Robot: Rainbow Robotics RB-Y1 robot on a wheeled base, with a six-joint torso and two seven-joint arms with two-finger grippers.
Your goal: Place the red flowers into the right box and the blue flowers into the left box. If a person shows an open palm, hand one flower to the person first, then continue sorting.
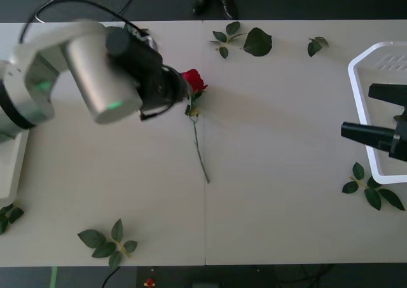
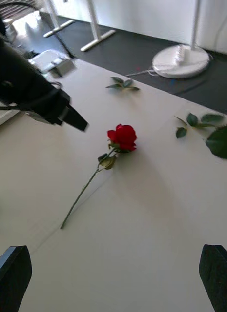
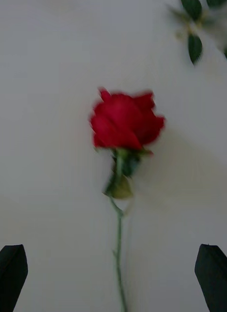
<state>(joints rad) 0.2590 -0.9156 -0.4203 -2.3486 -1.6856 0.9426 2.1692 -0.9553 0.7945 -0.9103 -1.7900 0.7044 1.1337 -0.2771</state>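
At the far left edge you see a corner of the left box (image 1: pixel 11 173). The left gripper (image 1: pixel 184 91) hovers just beside the bloom of one red rose (image 1: pixel 194 81), fingers (image 3: pixel 10 270) spread apart, nothing held. The rose lies flat at table centre, stem pointing toward the near edge. Leaf sprigs (image 1: pixel 108 243) lie scattered around. At the right, the right gripper (image 1: pixel 375 113) sits over the right box (image 1: pixel 359 110), fingers (image 2: pixel 216 273) apart, empty.

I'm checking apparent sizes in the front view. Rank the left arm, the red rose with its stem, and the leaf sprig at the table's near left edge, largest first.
1. Left arm, by far the largest, though nearest the camera.
2. Red rose with its stem.
3. Leaf sprig.
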